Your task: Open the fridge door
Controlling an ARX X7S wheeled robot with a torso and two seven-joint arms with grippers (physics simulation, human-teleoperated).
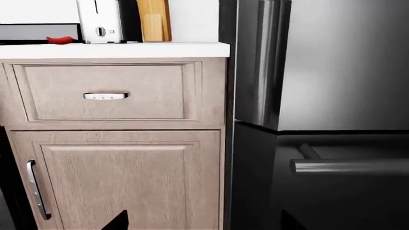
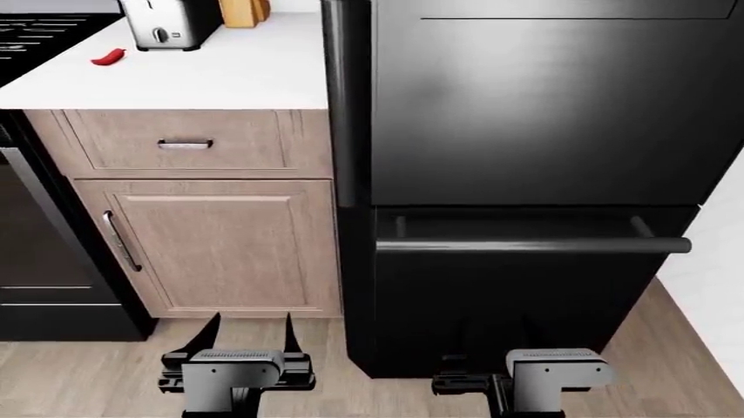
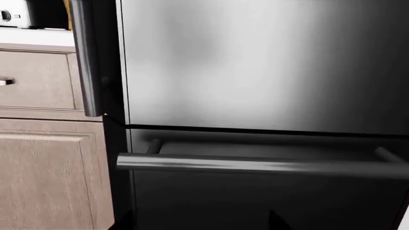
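The fridge door [image 2: 546, 104] stood closed. Both grippers, left [image 2: 247, 335] spread wide, right [image 2: 465, 383] unclear, hung low, well short; next probably reaching its vertical handle [image 2: 341, 96].

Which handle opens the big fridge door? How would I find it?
Find the tall glossy black fridge beside the light wood cabinet. On its big upper door, along the edge nearest the cabinet, runs a long dark bar handle. It stands upright, unlike the sideways drawer bar below.
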